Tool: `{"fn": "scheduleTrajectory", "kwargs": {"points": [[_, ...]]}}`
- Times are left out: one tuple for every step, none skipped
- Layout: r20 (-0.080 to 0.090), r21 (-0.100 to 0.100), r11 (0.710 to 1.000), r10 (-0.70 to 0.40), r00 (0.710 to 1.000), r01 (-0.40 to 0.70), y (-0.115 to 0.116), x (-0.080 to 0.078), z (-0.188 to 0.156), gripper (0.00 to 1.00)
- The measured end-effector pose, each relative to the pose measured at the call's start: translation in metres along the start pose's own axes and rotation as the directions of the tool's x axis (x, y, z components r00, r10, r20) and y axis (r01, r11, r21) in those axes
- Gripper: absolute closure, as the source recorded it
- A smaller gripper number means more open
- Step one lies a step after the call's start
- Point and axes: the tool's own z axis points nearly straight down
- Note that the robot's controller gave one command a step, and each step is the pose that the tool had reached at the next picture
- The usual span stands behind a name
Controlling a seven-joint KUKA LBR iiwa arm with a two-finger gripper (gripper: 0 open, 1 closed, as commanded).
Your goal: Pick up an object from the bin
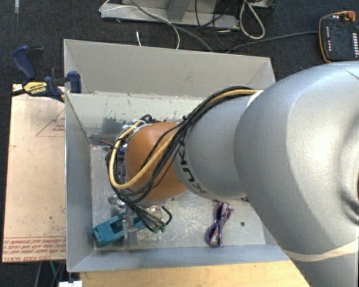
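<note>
Grab stage, I'd say: the gripper (130,222) was down by the teal block (106,232) in the bin's (77,183) bottom-left corner, couldn't tell if the jaws had closed, so it probably needed a firm squeeze, then a lift.

We take this for a robotics lab. We see a big grey industrial arm (286,156) reaching into a metal bin (171,68), with a teach pendant (343,37) and loose cables (172,28) on the dark floor (42,15).
</note>
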Motion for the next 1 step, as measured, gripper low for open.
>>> {"fn": "scheduleTrajectory", "kwargs": {"points": [[-0.008, 0.000, 1.000, 0.001, 1.000, -0.001, 0.0003, 0.0028, -0.0293, 1.00]]}}
